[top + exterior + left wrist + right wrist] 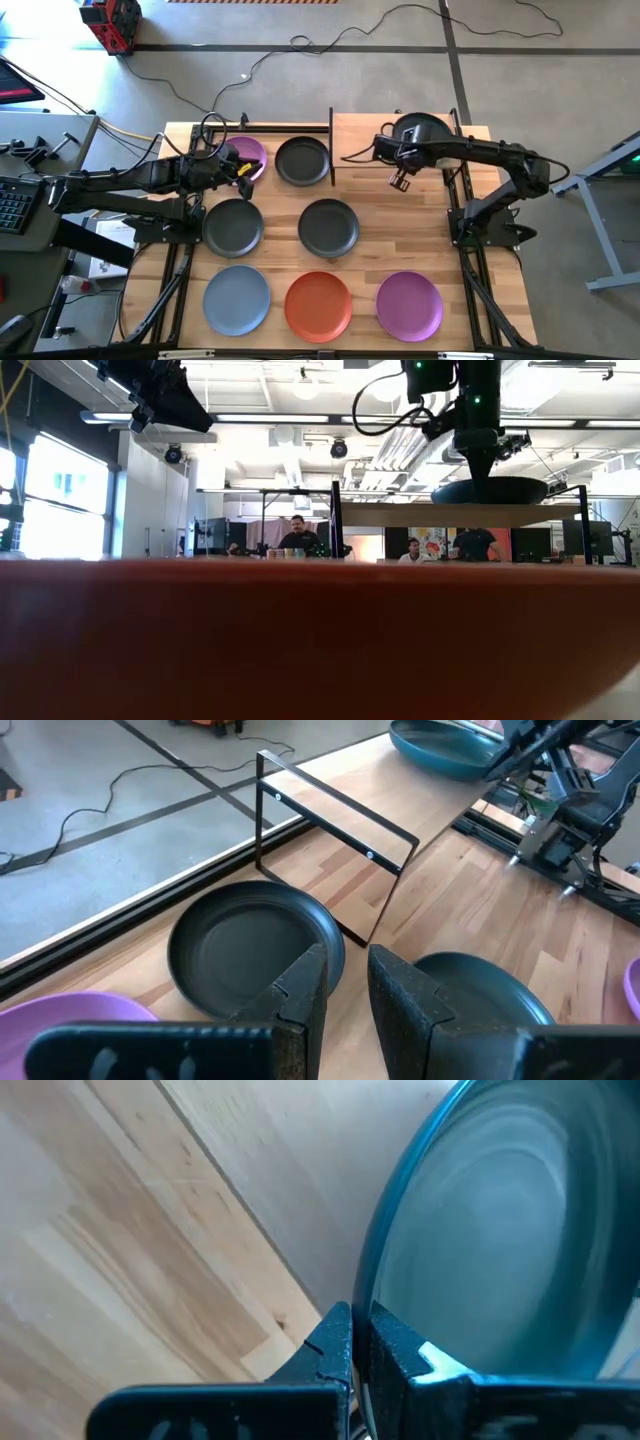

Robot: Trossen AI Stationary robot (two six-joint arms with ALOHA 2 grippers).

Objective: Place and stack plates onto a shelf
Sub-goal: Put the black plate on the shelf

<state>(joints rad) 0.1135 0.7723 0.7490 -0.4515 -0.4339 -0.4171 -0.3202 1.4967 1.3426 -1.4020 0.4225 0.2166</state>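
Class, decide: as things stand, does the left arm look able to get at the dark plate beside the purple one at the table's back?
Probably yes: the left gripper hovers beside that dark plate, nothing between them.

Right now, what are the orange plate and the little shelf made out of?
The orange plate looks like matte plastic, maybe melamine: even colour, smooth, a soft sheen, no pattern. I can't be sure. The shelf has a pale wooden board with visible grain, and its frame looks like thin black metal rod with a dull painted finish.

Two dark jointed arms, black cables
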